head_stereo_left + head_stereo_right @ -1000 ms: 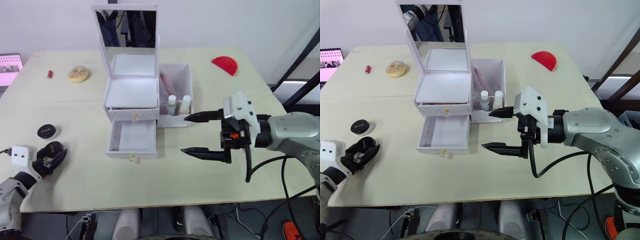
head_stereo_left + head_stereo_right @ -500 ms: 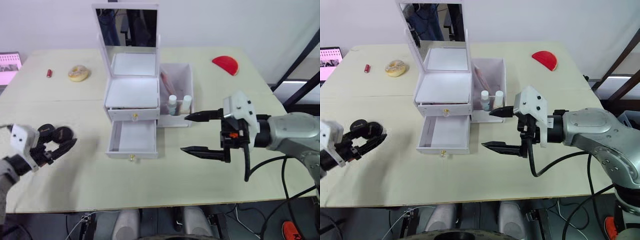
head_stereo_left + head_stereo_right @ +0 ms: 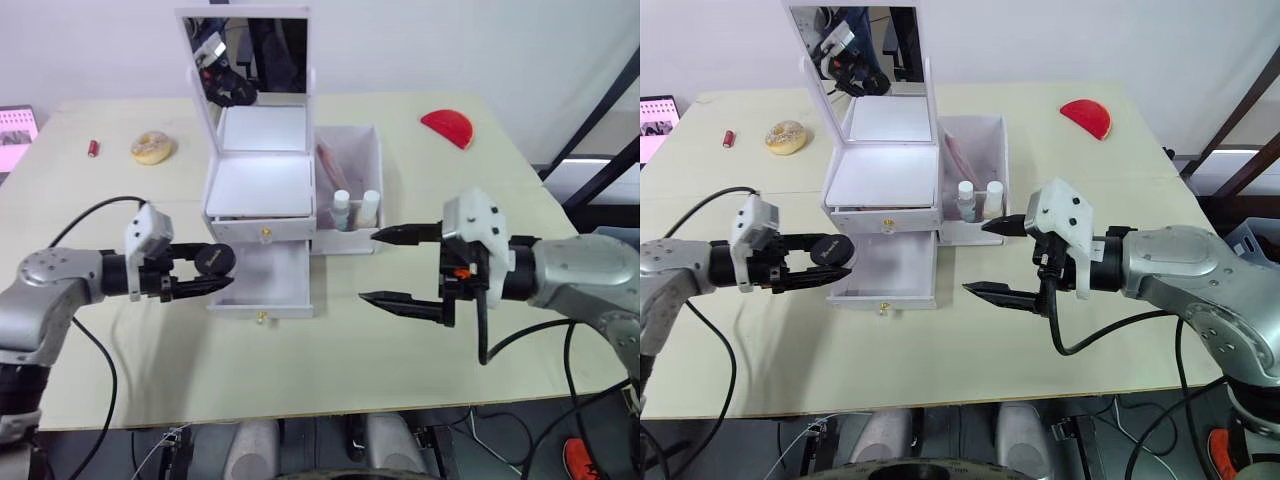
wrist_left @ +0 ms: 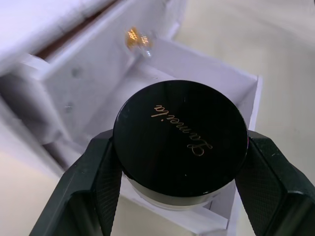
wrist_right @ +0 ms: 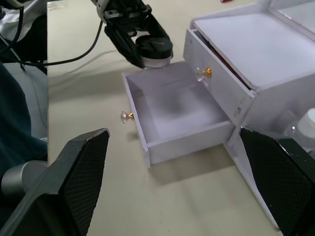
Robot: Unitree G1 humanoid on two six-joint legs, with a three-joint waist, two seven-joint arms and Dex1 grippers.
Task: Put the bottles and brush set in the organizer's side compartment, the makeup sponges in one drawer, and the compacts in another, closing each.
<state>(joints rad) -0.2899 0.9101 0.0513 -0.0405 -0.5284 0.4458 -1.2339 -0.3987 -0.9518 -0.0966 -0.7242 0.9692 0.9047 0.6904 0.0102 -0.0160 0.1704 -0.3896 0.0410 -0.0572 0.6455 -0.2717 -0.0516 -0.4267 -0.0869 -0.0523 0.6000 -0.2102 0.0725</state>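
A: Biggest item first. What is the table (image 3: 330, 360) carrying?

B: It is carrying the white organizer (image 3: 262, 190), sitting centre, mirror (image 3: 256, 45) standing upright at its 12 o'clock edge. The side compartment (image 3: 350, 160) is sitting at the organizer's 3 o'clock, holding two bottles (image 3: 343, 210) upright at its near end and a pinkish brush set (image 3: 330, 162) lying behind them.

A: Drawers?

B: The lower drawer (image 3: 275, 283) is standing pulled out toward 6 o'clock, inside showing bare white. The upper drawer (image 3: 265, 228) is sitting almost shut.

A: Arms?

B: The right gripper (image 3: 395, 268) is hovering at the drawer's 3 o'clock, fingers spread wide, gripping nothing. The left gripper (image 3: 203, 271) is reaching in from 9 o'clock, fingers clamping a black-lidded compact (image 3: 212, 259) with gold script on the lid. The compact is hanging over the open drawer's 9 o'clock wall, above the rim.

A: Small stuff?

B: A red wedge (image 3: 448, 127) is lying at 1 o'clock, a doughnut-shaped thing (image 3: 151, 147) at 10 o'clock, a small red tube (image 3: 92, 148) just left of it.
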